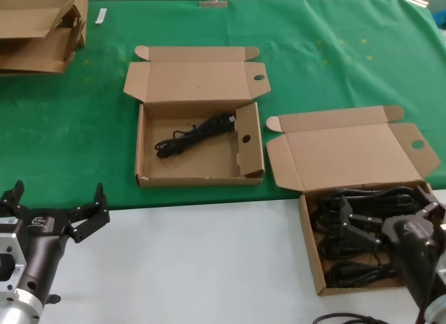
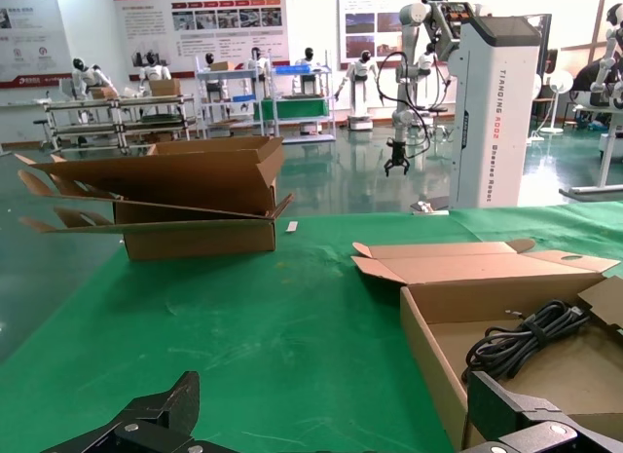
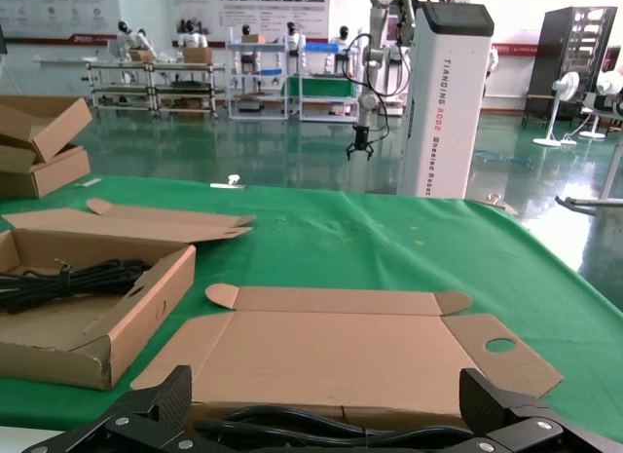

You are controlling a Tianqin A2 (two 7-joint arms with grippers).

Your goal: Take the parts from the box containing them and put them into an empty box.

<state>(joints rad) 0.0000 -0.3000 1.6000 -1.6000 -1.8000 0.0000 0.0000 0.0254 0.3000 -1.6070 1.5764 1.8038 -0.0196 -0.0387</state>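
The box containing the parts [image 1: 310, 249] sits at the front right with its lid [image 3: 341, 351] laid open, and holds several black cable bundles [image 1: 362, 251]. My right gripper [image 1: 385, 207] is open and hovers low over these bundles [image 3: 321, 429], gripping nothing; it also shows in the right wrist view [image 3: 326, 399]. The box with the holed upright inner flap [image 1: 244, 138] stands in the middle of the green cloth and holds one cable bundle [image 1: 195, 134], also seen in the left wrist view [image 2: 526, 336]. My left gripper [image 1: 58, 191] is open and empty over the white table at the front left.
A pile of open cardboard [image 1: 38, 28] boxes lies at the far left corner, also in the left wrist view [image 2: 185, 195]. The white table front [image 1: 209, 254] lies between my arms. A metal clip [image 1: 212, 0] holds the cloth at the far edge.
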